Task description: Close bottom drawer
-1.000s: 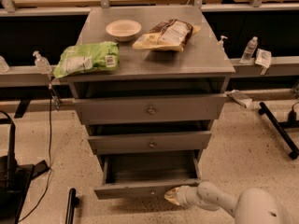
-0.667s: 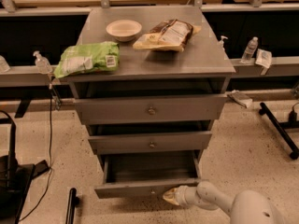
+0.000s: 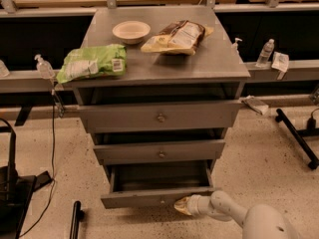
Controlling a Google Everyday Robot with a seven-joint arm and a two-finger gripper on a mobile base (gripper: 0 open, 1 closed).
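The bottom drawer (image 3: 149, 197) is the narrowest grey front on the grey cabinet, with a small round knob (image 3: 161, 201). It stands pulled out, its shallow grey box showing. My gripper (image 3: 181, 205) is low at the drawer front, just right of the knob, its tan tip against the panel's lower edge. The white arm (image 3: 234, 214) runs off to the lower right.
Above are the mid-width drawer front (image 3: 160, 152) and the widest drawer front (image 3: 159, 115), both slightly out. The cabinet top (image 3: 209, 59) holds a green bag (image 3: 92, 62), a bowl (image 3: 131, 32) and a brown snack bag (image 3: 178, 36). A black stand (image 3: 12, 193) is at left, black legs (image 3: 298, 137) at right.
My gripper has moved a little forward against the bottom drawer's front, pressing it in. The drawer looks a little further in than before.
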